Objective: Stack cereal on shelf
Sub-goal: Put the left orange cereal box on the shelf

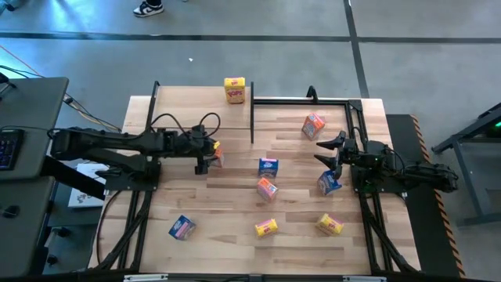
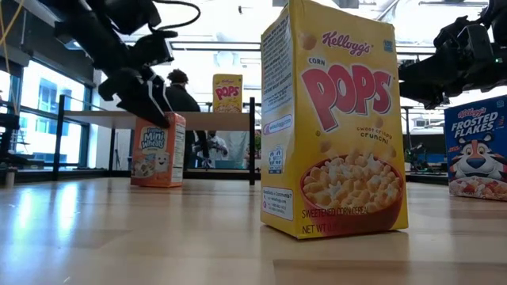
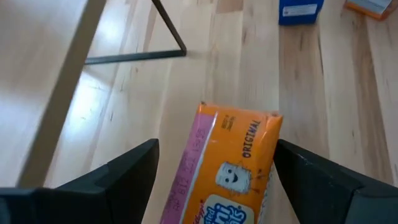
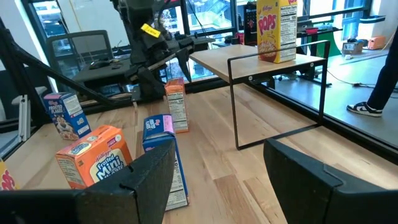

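Spanning planked wooden tabletop [image 1: 235, 227], grey concrete floor [image 1: 258, 47], big windows [image 2: 47, 119]

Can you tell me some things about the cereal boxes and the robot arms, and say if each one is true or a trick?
1. A yellow Corn Pops box stands on the shelf. True.
2. The left gripper is squeezing the orange Mini-Wheats box tight. False: its fingers stand open on either side of the box, with gaps showing.
3. The right gripper is open and holds nothing. True.
4. All the cereal boxes are already on the shelf. False: only the one yellow box is there; the others are scattered on the table.
5. A blue Frosted Flakes box stands near the middle of the table. True.
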You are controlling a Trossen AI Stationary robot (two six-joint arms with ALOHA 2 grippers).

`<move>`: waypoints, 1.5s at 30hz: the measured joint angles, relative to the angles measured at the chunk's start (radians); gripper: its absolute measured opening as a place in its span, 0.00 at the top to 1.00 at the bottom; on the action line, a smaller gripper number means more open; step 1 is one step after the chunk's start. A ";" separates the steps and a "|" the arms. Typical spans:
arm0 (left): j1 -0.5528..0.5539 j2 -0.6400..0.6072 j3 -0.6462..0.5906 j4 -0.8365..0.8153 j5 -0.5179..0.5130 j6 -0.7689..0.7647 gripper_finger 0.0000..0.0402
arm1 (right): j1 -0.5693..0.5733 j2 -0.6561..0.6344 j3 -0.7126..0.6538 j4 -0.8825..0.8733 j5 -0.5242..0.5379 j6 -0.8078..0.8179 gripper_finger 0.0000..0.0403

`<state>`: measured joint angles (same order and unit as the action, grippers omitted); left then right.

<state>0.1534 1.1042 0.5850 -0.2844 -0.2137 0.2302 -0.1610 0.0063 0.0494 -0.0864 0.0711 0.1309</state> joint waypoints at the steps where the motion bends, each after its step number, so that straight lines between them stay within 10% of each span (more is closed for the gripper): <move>1: 0.005 0.006 0.000 0.000 0.003 0.000 0.24 | 0.000 0.000 0.000 0.000 0.000 0.000 0.41; 37: 0.017 0.049 0.000 -0.010 0.048 -0.010 0.66 | 0.000 0.000 0.000 0.000 0.000 0.000 0.41; 45: 0.017 0.035 0.149 -0.272 0.053 -0.026 0.65 | 0.000 0.000 0.000 0.000 0.000 0.000 0.41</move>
<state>0.1699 1.1393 0.7337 -0.5567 -0.1611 0.2041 -0.1612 0.0063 0.0494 -0.0864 0.0711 0.1307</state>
